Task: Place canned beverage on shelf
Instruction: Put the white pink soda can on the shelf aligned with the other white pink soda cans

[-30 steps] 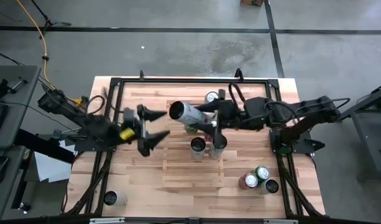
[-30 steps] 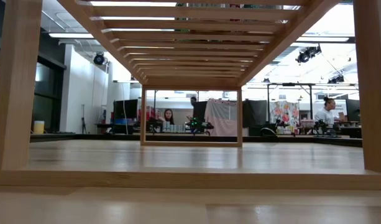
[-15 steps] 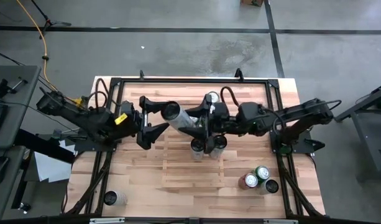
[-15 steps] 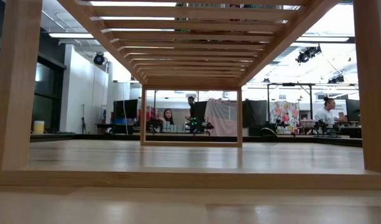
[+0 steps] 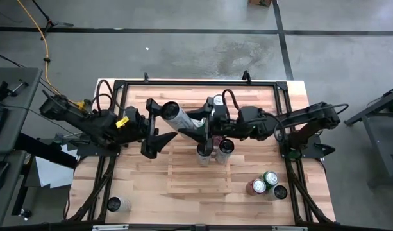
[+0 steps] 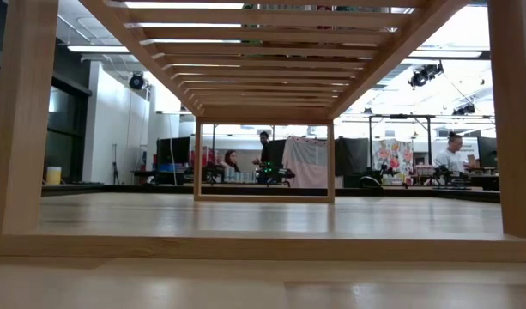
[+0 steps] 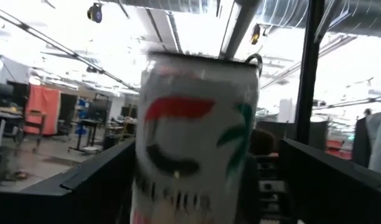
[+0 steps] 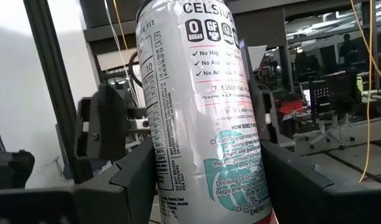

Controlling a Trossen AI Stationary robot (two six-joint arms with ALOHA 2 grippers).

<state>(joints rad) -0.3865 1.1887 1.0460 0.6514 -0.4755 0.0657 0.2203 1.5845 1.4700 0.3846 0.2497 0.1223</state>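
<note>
A tall white beverage can with green and red print hangs tilted above the middle of the table, with my right gripper shut on it. Its top end with the pull tab points toward my left gripper. That gripper is open, and its two fingers stand on either side of the can's top end without visibly touching it. The shelf, a flat rack of pale slats, lies under both grippers. In the low view only its slats show from below; neither gripper nor the can shows there. My right gripper pinches the can's lower part between its two fingers, one on each side wall. The fingers come from the table's right, nearly level, and lie along the can. The can sticks out beyond them toward the left, lifted clear, its top end raised.
Two cans stand on the shelf just below the right gripper, and another stands behind it. Three cans cluster at the near right and one at the near left. People stand in the room beyond.
My right gripper has carried the can toward the table's left and a little down, toward the left gripper. My left gripper has rolled and shifted toward the can, staying open, so that its fingers now stand around the can's top end.
</note>
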